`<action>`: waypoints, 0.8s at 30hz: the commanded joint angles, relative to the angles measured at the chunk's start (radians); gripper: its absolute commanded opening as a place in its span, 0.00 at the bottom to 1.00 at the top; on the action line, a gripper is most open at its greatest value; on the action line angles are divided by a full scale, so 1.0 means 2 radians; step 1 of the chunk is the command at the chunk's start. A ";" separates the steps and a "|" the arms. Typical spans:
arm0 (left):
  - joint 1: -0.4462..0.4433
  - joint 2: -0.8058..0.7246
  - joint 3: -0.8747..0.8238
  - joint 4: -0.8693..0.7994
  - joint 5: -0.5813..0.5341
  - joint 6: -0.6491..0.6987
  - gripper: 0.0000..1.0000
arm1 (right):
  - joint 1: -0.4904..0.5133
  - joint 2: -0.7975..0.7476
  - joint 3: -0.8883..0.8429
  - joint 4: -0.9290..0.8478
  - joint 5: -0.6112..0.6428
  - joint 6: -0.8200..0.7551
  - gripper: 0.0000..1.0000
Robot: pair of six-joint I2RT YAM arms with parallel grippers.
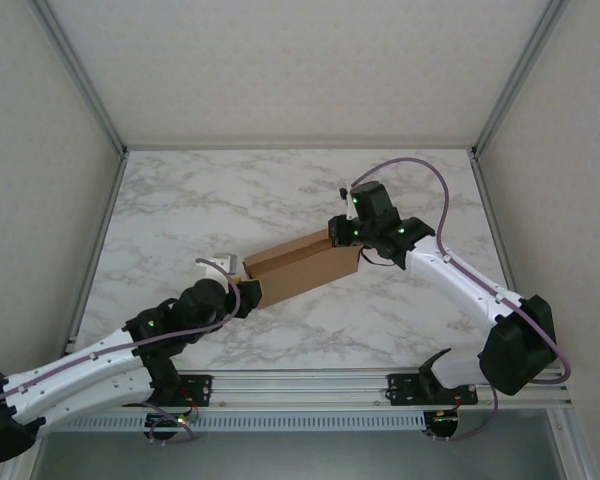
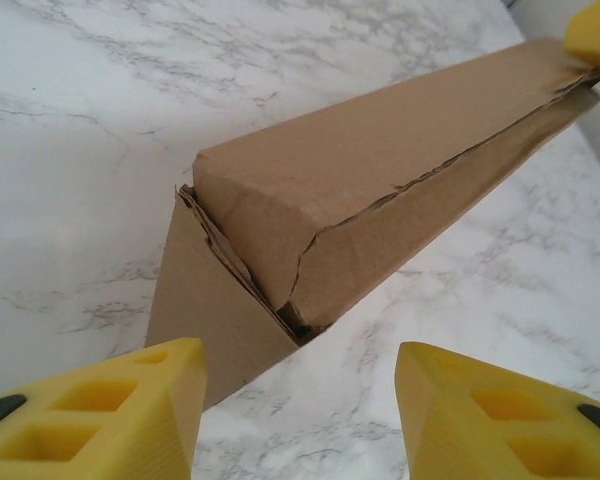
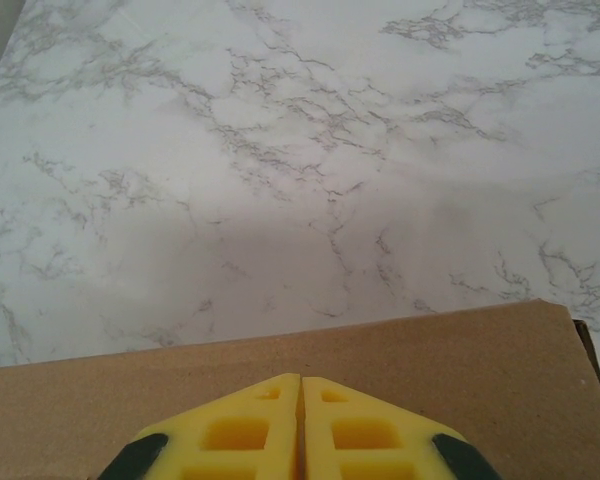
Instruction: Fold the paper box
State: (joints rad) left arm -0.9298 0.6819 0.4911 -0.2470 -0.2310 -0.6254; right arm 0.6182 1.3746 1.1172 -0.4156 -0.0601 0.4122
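- I am looking at the paper box (image 1: 300, 265) lying near the middle of the marble table (image 1: 180, 200), a long, thin, part-folded shape running from near-left to far-right.
- In the left wrist view its near end (image 2: 280, 250) is gaping a little: the top panel is sitting over a side wall, and a flap is hanging down to the table on the left. The gap inside is showing only as a dark slit, so I cannot tell what it is holding.
- The cardboard is showing plain brown faces with rough, torn-looking edges.
- My left gripper (image 1: 238, 293) is sitting at the box's near end with its yellow fingers (image 2: 130, 420) partly open, the box end just ahead of them and not pinched.
- My right gripper (image 1: 338, 235) is sitting at the far end, its fingers (image 3: 250, 430) pressed together over the top panel (image 3: 460, 370), pinching nothing I can see.
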 commanded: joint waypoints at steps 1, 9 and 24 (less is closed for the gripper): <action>0.004 -0.021 -0.021 -0.010 0.019 -0.044 0.53 | 0.005 0.014 0.008 -0.030 0.011 0.001 0.10; 0.004 -0.088 -0.013 -0.089 -0.032 -0.112 0.49 | 0.005 0.021 0.010 -0.032 0.013 -0.002 0.10; 0.117 0.018 0.109 -0.009 0.061 -0.052 0.48 | 0.017 0.011 -0.010 -0.029 0.015 -0.004 0.10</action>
State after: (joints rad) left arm -0.7506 0.6762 0.6712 -0.3840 -0.2867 -0.7895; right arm 0.6342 1.3907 1.1278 -0.4152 -0.0422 0.4080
